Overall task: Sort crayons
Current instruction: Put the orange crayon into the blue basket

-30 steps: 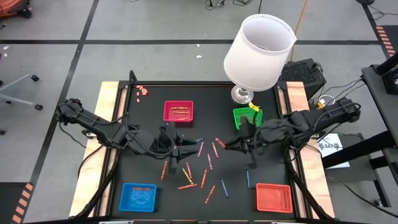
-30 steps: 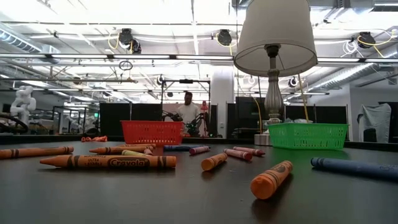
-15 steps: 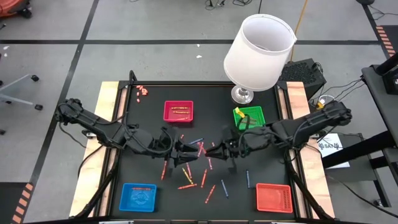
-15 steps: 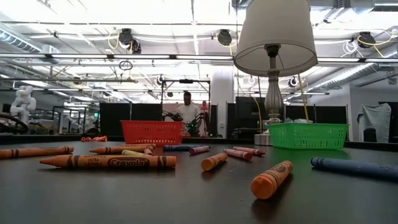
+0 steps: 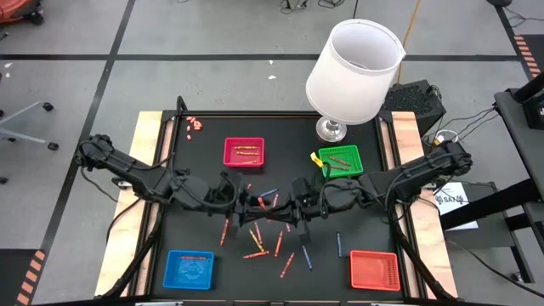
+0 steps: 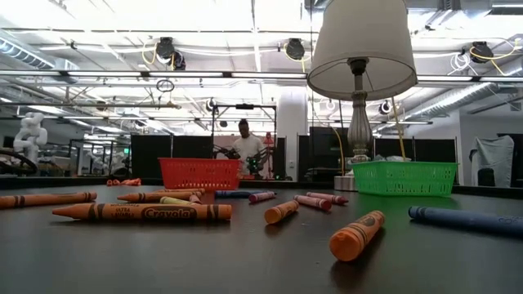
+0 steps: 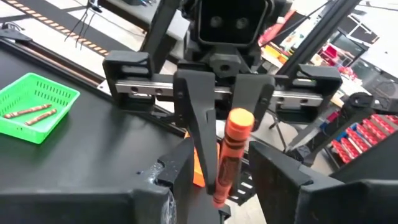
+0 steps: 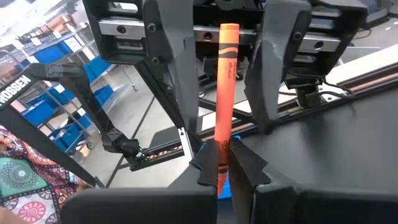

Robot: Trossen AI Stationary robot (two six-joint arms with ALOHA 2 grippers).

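**Editor:** What is closest to the hands?

**Photographer:** An orange crayon (image 8: 225,93), passing from one to the other over the middle of the desk (image 5: 191,234). The right hand (image 5: 287,206) is pinched narrow on one end of it. The left hand (image 5: 265,204) faces it tip to tip, its fingers (image 8: 171,68) spread wide on either side of the stick and clear of it.

**Editor:** Which way does the crayon lie?

**Photographer:** Its long axis runs from hand to hand. It points straight out of the right hand's tips into the gap of the left. The left hand is placed to close across it, so my reading is a handover with the second grip not yet taken.

**Editor:** And beyond the hands?

**Photographer:** Loose crayons (image 5: 280,246) are scattered just beneath and in front of both hands. There are roughly a dozen, but some are hidden under the arms, so no firm count. There are four trays. The pink tray (image 5: 244,161) lies beyond the left hand and holds what looks like three sticks. The green tray (image 5: 340,167) lies beyond the right hand and holds two. The blue tray (image 5: 189,268) and the red tray (image 5: 374,269) sit nearer the front edge, one on each hand's side. Farthest out are one lamp (image 5: 353,59) and a small pile of bits (image 5: 195,124) by the left hand's far corner.
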